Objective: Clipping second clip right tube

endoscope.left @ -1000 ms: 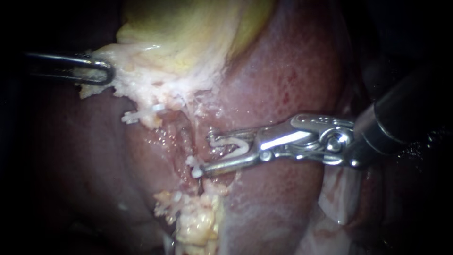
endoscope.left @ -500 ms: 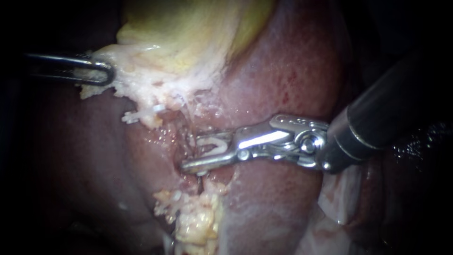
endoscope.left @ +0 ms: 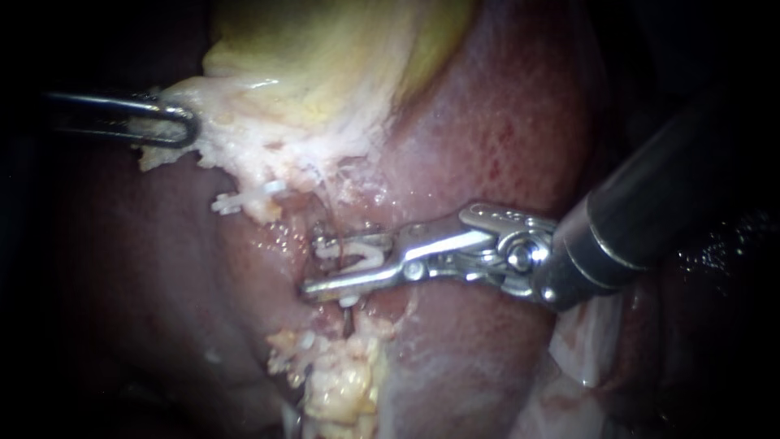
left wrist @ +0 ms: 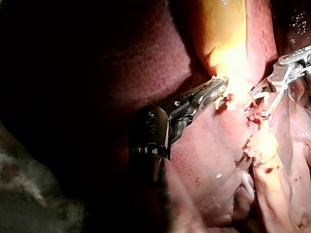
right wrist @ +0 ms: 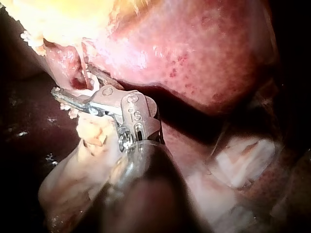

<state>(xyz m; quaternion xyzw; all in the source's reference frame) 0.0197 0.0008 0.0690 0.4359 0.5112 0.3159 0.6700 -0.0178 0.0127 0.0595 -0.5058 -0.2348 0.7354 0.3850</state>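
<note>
- Over the last second the right instrument (endoscope.left: 313, 266) has slid in toward the gallbladder (endoscope.left: 325, 57). Its hand now reaches across the right tube (endoscope.left: 348, 319), just below the gallbladder's pale fringe.
- That hand pinches a white clip (endoscope.left: 367, 250) between its two halves, which stand well apart, so the clip is not yet squeezed.
- The left instrument (endoscope.left: 183, 126) has not moved. Its hand pinches the gallbladder's pale edge.
- Placement looks reached. Closing remains, provided the tube sits fully inside the clip.

Endoscope close on liver (endoscope.left: 504, 122), wrist cameras behind left instrument (left wrist: 222, 87), right instrument (right wrist: 56, 92), same liver
</note>
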